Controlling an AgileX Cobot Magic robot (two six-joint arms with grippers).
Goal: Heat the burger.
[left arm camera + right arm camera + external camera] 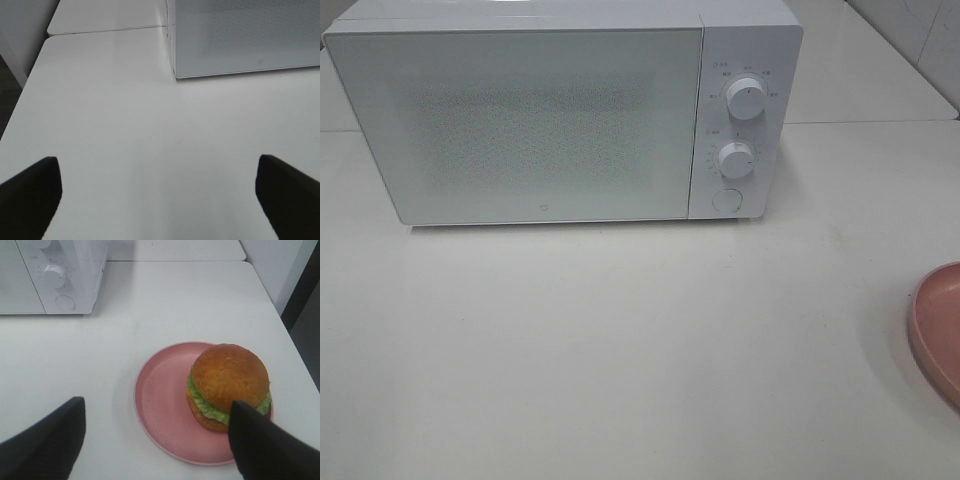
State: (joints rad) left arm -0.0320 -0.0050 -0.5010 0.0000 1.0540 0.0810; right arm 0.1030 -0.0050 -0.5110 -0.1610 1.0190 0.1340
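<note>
Currently, burger [227, 385]: I see it upright, dome up, on the pink plate [160, 405], off-centre
Microwave [560, 115]: door shut
Left gripper [159, 195]: open, empty
Right gripper [157, 440]: open above plate

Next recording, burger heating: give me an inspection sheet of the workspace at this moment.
Surface: white table, bare and clean where visible.
Job's things: burger sits on the pink plate, off-centre, near the table's right edge; microwave at the back, door closed.
Clutter: nothing seen.
Grippers: left gripper open over bare table, holding nothing; right gripper open, above the plate, one finger overlapping the burger in view, contact unclear.
Cables: nothing seen.
Surroundings: a second white table behind, tiled wall at upper right.
</note>
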